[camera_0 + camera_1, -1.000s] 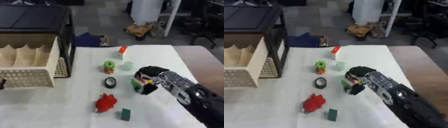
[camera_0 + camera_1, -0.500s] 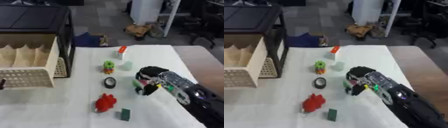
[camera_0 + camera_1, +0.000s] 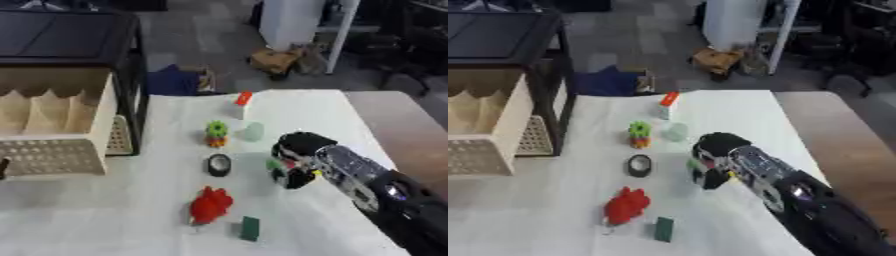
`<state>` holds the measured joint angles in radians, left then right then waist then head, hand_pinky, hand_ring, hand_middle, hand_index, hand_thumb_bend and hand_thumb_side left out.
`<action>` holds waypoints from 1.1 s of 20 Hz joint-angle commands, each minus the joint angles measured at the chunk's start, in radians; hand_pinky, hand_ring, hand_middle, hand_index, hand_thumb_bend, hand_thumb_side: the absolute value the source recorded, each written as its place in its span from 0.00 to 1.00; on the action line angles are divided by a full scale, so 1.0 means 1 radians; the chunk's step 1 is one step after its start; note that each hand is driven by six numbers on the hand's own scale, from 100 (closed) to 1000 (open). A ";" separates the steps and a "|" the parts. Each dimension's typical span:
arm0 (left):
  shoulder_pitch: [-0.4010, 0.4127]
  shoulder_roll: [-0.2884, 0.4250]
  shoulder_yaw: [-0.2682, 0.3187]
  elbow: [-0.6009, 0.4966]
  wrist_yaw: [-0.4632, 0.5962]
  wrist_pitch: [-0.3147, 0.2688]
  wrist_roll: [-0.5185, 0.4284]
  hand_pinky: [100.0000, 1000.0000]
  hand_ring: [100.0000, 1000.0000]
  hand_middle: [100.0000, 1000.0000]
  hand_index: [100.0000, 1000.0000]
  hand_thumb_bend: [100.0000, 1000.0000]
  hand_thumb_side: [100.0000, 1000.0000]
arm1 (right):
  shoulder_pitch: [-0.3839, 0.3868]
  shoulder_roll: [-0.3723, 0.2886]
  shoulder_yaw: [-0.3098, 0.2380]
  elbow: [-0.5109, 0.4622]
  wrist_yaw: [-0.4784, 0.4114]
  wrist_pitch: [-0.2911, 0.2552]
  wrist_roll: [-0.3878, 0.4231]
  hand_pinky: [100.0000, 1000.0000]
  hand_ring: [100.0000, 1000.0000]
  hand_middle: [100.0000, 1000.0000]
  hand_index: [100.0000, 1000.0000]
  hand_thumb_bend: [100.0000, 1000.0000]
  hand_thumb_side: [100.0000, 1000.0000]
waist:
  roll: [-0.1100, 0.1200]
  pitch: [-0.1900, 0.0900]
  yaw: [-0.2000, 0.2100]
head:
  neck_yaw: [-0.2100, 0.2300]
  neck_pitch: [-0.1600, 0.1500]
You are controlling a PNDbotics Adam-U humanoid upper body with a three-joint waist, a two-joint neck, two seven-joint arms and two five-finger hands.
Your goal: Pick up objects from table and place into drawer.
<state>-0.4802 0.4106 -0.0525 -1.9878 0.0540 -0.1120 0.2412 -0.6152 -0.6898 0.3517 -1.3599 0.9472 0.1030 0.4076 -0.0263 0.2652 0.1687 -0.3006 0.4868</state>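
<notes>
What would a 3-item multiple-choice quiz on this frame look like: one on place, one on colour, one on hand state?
1. Where is the black ring?
A. in the drawer
B. on the table, left of the right hand
C. on the floor

2. What colour is the toy nearest the flat green block?
A. red
B. blue
C. white

3. What is the right hand doing?
A. lying flat and open
B. curled round a small green item
C. resting inside the drawer

Answers:
1 B: the ring lies on the table, left of the right hand, outside the drawer.
2 A: the red toy sits just up-left of the green block.
3 B: its fingers curl round a green item above the table.
</notes>
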 commanded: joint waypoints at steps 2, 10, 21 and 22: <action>-0.010 0.007 0.005 -0.012 0.009 0.000 0.003 0.56 0.49 0.62 0.87 0.00 1.00 | -0.011 -0.031 -0.005 -0.012 -0.022 0.020 -0.045 0.27 0.50 0.45 0.49 0.00 0.25 | 0.001 -0.017 0.000 | -0.002 -0.007; -0.012 0.007 0.006 -0.012 0.016 0.000 0.004 0.55 0.49 0.62 0.87 0.00 1.00 | -0.017 -0.037 0.001 -0.051 -0.078 0.062 -0.095 0.24 0.48 0.42 0.41 0.00 0.30 | -0.001 -0.018 0.000 | -0.003 -0.009; -0.011 0.009 0.007 -0.012 0.027 0.000 0.006 0.55 0.49 0.62 0.87 0.00 1.00 | -0.038 -0.054 -0.004 -0.170 -0.105 0.099 -0.170 0.21 0.45 0.41 0.37 0.00 0.34 | -0.002 -0.025 -0.002 | -0.003 -0.013; -0.011 0.009 0.008 -0.012 0.028 0.000 0.006 0.55 0.49 0.62 0.87 0.00 1.00 | -0.041 -0.055 -0.005 -0.181 -0.108 0.102 -0.173 0.21 0.45 0.41 0.37 0.00 0.34 | -0.001 -0.026 -0.002 | -0.003 -0.014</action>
<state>-0.4804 0.4033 -0.0525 -1.9878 0.0766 -0.1111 0.2441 -0.6374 -0.7082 0.3606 -1.5094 0.8493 0.2009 0.2423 -0.0292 0.2595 0.1673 -0.3012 0.4863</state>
